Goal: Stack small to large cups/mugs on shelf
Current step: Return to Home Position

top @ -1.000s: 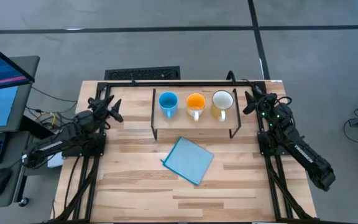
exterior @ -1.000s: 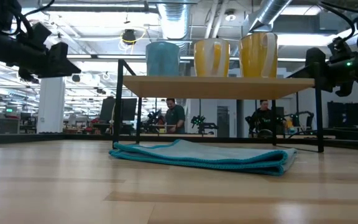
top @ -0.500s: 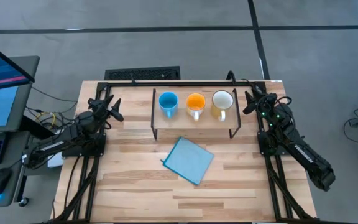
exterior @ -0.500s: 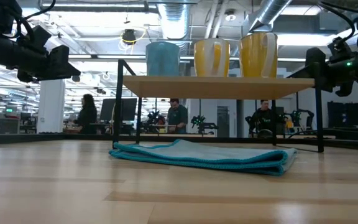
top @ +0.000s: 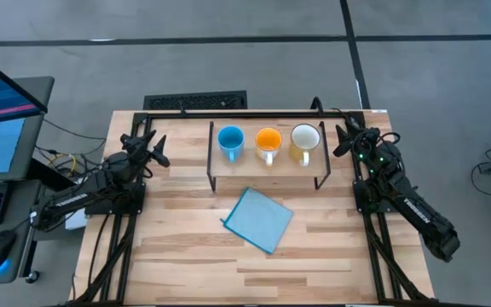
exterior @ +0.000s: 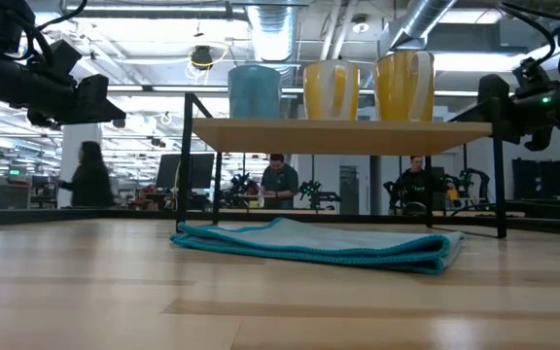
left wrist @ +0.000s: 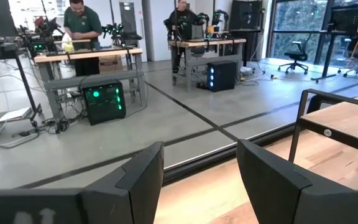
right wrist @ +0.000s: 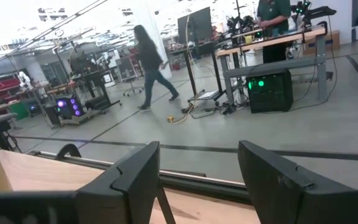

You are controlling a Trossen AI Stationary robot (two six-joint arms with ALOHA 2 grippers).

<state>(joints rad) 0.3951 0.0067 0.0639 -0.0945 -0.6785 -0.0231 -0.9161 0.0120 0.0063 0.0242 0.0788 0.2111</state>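
Note:
Three mugs stand in a row on the shelf (top: 267,162): the light-blue mug (top: 230,141) on the left, the orange mug (top: 268,142) in the middle, the white mug (top: 304,141) on the right. In the low view the blue mug (exterior: 255,91), orange mug (exterior: 331,90) and white mug (exterior: 404,86) stand upright on the shelf board (exterior: 343,135). My left gripper (top: 155,147) is open, left of the shelf above the table. My right gripper (top: 341,141) is open, just right of the shelf. Neither touches anything.
A folded blue cloth (top: 257,220) lies flat on the tabletop (top: 186,256) in front of the shelf. A black rail (top: 254,113) runs along the far edge. People move in the room beyond the table.

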